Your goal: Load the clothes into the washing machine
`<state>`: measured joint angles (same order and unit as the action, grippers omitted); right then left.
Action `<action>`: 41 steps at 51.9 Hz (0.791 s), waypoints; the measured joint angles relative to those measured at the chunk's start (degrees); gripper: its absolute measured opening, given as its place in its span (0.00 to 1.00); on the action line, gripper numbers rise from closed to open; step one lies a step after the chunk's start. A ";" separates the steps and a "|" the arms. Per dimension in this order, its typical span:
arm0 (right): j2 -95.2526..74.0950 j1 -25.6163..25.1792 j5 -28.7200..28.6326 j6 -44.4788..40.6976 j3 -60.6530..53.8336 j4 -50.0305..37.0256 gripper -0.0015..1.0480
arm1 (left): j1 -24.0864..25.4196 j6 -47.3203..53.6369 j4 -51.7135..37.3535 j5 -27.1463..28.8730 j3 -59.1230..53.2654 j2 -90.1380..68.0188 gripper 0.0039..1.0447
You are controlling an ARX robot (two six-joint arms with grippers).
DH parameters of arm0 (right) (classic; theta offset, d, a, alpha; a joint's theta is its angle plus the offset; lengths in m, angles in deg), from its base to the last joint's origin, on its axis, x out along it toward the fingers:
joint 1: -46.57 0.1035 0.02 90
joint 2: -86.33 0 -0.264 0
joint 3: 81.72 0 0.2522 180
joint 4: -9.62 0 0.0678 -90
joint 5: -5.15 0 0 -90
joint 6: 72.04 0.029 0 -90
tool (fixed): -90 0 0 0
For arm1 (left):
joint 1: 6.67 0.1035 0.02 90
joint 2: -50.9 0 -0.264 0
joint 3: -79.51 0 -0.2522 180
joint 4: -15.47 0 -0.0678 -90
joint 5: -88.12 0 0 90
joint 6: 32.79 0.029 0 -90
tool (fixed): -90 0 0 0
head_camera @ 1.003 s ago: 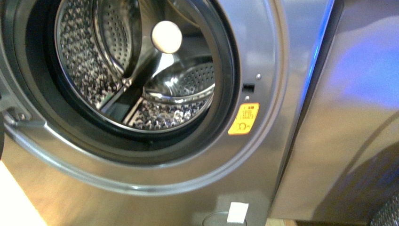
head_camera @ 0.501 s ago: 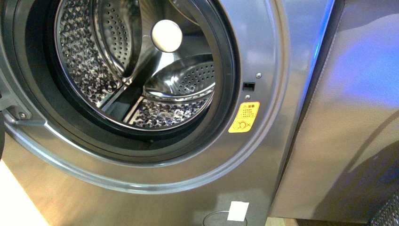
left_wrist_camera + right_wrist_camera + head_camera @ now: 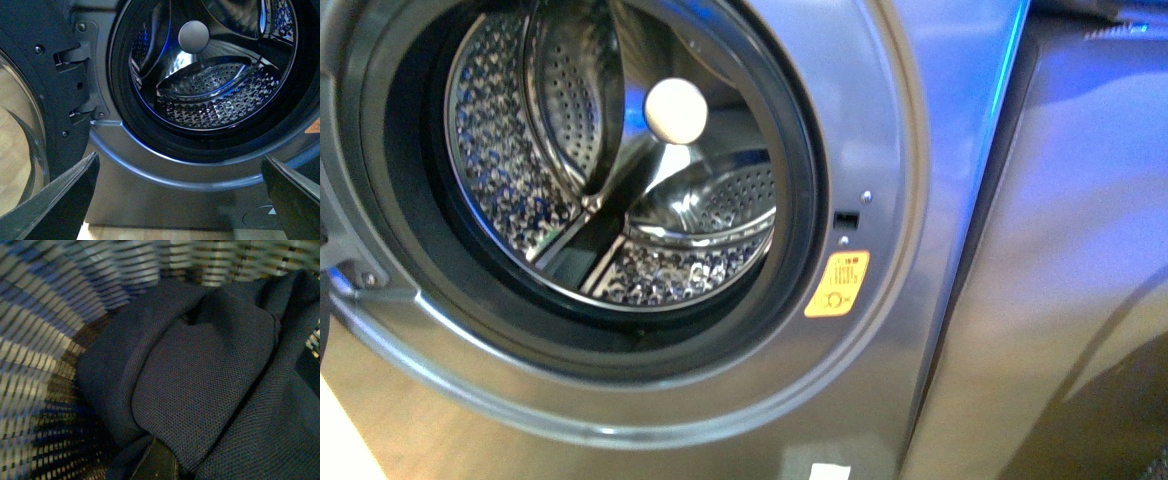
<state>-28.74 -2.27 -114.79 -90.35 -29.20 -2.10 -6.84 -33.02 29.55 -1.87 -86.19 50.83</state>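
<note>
The silver-grey washing machine point(image 3: 880, 130) fills the front view, its porthole open on the perforated steel drum point(image 3: 620, 170), with a dark gasket and a yellow warning sticker point(image 3: 838, 283). It also shows in the left wrist view point(image 3: 150, 195), where my left gripper point(image 3: 182, 195) is open and empty below the porthole, one finger point(image 3: 60, 200) at each side. In the right wrist view the navy blue clothes point(image 3: 210, 375) lie bunched in a woven basket point(image 3: 45, 350). My right gripper point(image 3: 165, 465) is shut on the clothes; only one finger point(image 3: 157, 462) shows, the fabric hides the other.
The open door with its glass point(image 3: 20, 150) and hinge point(image 3: 75, 85) stands beside the porthole. A plain grey panel point(image 3: 1080, 260) stands right of the machine. Pale wooden floor point(image 3: 175, 234) lies below. A white label point(image 3: 828, 472) sits low on the machine front.
The front view has shifted: the machine, the sticker and the white label sit lower in the picture than one second ago. Neither arm shows in that view.
</note>
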 joint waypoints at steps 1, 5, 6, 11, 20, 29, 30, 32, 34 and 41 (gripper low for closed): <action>1.09 -0.07 -0.37 0.00 -0.42 0.24 0.03 | 0.00 0.00 0.00 -0.02 0.00 0.00 0.94; 9.99 -0.42 -3.56 0.02 -3.02 3.08 0.03 | 0.00 0.00 0.00 -0.02 0.00 0.00 0.94; 12.20 -0.42 -4.24 0.07 -3.45 3.85 0.03 | 0.00 0.00 0.00 -0.02 0.00 0.00 0.94; 24.39 -0.24 -8.02 0.87 -4.00 8.33 0.03 | 0.00 0.00 0.00 -0.02 0.00 0.00 0.94; 41.75 1.31 -12.90 6.08 1.51 13.77 0.03 | 0.00 0.00 0.00 -0.02 0.00 0.00 0.94; 49.48 4.76 -14.67 12.50 11.43 14.05 0.03 | 0.00 0.00 0.00 -0.02 0.00 0.00 0.94; 49.90 5.35 -14.60 13.38 12.70 14.08 0.03 | 0.00 0.00 0.00 0.00 0.00 0.00 0.94; 50.42 6.38 -14.45 14.23 14.58 14.08 0.03 | 0.00 0.00 0.00 -0.02 0.00 0.00 0.94; 50.97 7.96 -13.88 15.54 17.00 14.19 0.03 | 0.00 0.00 0.00 -0.02 0.00 0.00 0.94; 51.76 17.62 -8.61 18.32 26.53 16.22 0.03 | 0.00 0.00 0.00 -0.02 0.00 0.00 0.94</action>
<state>23.02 15.35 -123.40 -72.03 -2.66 14.12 -6.84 -33.02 29.55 -1.89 -86.19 50.83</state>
